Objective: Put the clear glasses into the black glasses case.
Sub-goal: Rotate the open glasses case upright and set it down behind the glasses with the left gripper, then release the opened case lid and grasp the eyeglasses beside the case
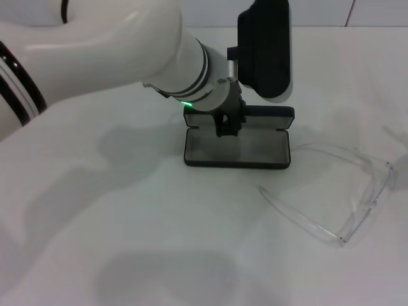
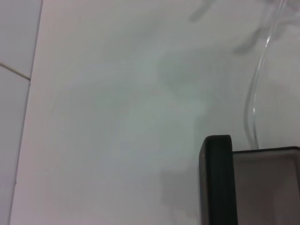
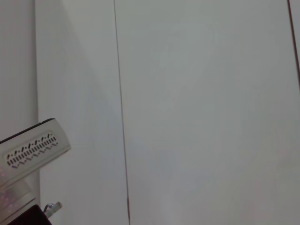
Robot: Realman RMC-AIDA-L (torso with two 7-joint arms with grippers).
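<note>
You can see your left tool [image 1: 227,131] hanging right over the open black glasses case [image 1: 237,148] on the white counter [image 1: 127,242], covering part of it, and you cannot tell if its fingers are apart or together. The case shows only grey lining inside. The clear glasses [image 1: 338,191] lie on the counter just beside the case, on its right.

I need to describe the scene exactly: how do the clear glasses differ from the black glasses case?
The clear glasses are fully transparent; the black glasses case is opaque black with a grey lining. The glasses lie unfolded, arms spread, while the case stands open with its lid raised. The left gripper hangs over the case; neither gripper is holding the glasses. Both rest on the white table, close but apart.
</note>
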